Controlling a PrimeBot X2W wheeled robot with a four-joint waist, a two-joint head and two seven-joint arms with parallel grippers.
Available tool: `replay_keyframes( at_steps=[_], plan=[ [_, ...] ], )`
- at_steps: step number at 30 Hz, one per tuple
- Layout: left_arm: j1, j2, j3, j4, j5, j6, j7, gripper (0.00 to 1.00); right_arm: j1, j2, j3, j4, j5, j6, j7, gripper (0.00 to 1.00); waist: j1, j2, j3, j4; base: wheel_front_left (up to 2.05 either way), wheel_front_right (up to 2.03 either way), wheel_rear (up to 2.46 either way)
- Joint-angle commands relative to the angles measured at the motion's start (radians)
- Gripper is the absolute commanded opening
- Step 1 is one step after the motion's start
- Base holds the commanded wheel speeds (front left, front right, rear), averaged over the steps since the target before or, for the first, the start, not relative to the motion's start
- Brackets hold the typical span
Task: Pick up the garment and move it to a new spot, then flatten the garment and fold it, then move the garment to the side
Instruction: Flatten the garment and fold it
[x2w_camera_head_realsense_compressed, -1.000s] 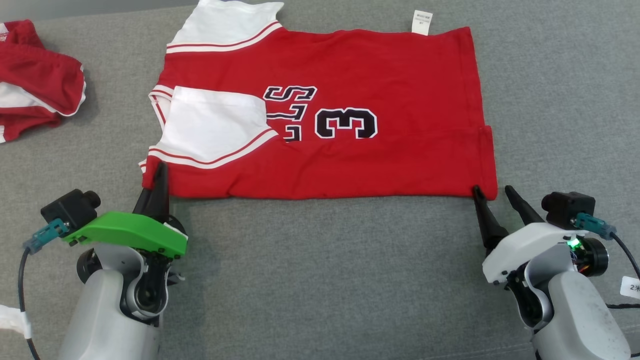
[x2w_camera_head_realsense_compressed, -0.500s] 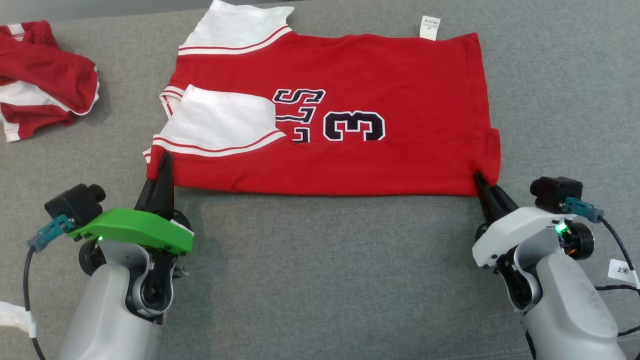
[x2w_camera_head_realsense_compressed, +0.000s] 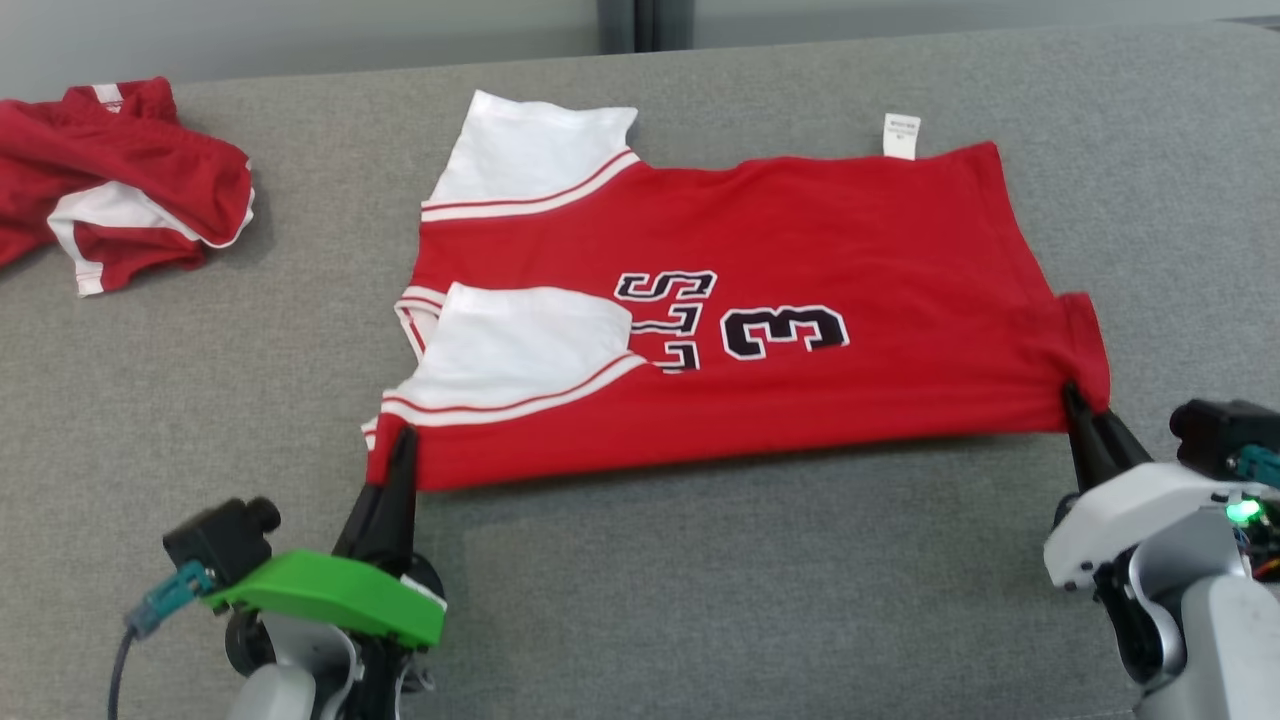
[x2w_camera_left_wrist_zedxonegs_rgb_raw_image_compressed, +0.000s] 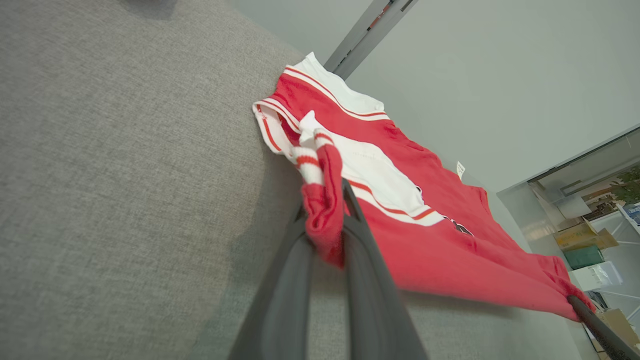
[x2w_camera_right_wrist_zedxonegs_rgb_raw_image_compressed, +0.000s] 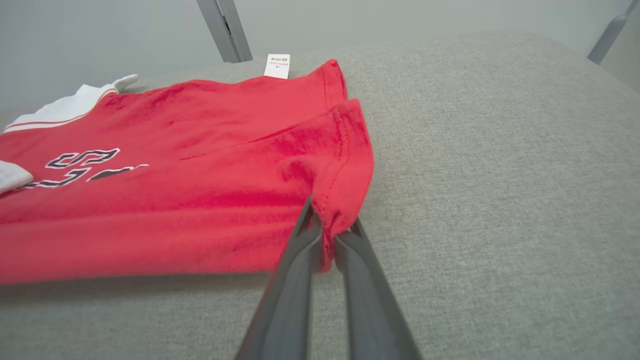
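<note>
**Surface:** tabletop (x2w_camera_head_realsense_compressed: 700, 600), grey woven cloth cover, no pattern. Far edge meets a pale grey-green wall (x2w_camera_right_wrist_zedxonegs_rgb_raw_image_compressed: 400, 20).

**Room:** dark upright post (x2w_camera_head_realsense_compressed: 635, 20) against the wall, behind the centre. Left wrist view shows a glazed partition at far right, with cardboard boxes (x2w_camera_left_wrist_zedxonegs_rgb_raw_image_compressed: 582, 235) and a plant beyond it, blurred.

**Item 1:** garment (x2w_camera_head_realsense_compressed: 800, 240), red jersey w/ white sleeves, red stripe trim, black-and-white "3" and lettering on top.
- Location: centre of tabletop, spread mostly flat.
- Long axis: left–right across the head view. Sleeve end toward robot's left, hem end toward its right.
- One sleeve lies at the far-left corner. The other is folded in over the body, near-left.
- White label (x2w_camera_head_realsense_compressed: 901, 135) sticks out past the far edge, right of centre.
- Near edge is raised off the cloth between the two held corners, w/ a shadow strip below it. Far edge rests on the tabletop.

**Left gripper** (x2w_camera_head_realsense_compressed: 403, 445): fingers closed tight on the near-left corner, red cloth bunched between them in the left wrist view.

**Right gripper** (x2w_camera_head_realsense_compressed: 1078, 400): fingers pinched on the near-right hem corner, seam caught between the tips in the right wrist view.

**Item 2:** second red-and-white garment (x2w_camera_head_realsense_compressed: 120, 180), crumpled, far left, well apart from item 1.
</note>
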Motion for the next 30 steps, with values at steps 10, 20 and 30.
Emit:
replay_keyframes(
  at_steps=[10,20,30],
  plan=[
    [0.188,0.029,-0.034,-0.072,0.010,0.057,0.050,0.00,0.183,-0.007,-0.013,-0.048,0.043,-0.002,0.025,0.00,0.0000,0.0000,-0.027,0.014,0.00,0.00,0.00],
    [0.205,0.085,-0.051,-0.094,0.088,0.097,0.055,1.00,0.213,-0.005,-0.049,-0.027,0.029,-0.002,-0.001,1.00,0.0000,0.0000,-0.049,0.001,0.00,0.00,0.00],
    [0.017,0.264,-0.043,-0.200,0.177,0.056,0.155,1.00,0.132,-0.005,-0.072,-0.104,-0.001,-0.002,-0.019,1.00,0.0000,0.0000,-0.007,-0.044,0.00,0.00,0.00]
  ],
)
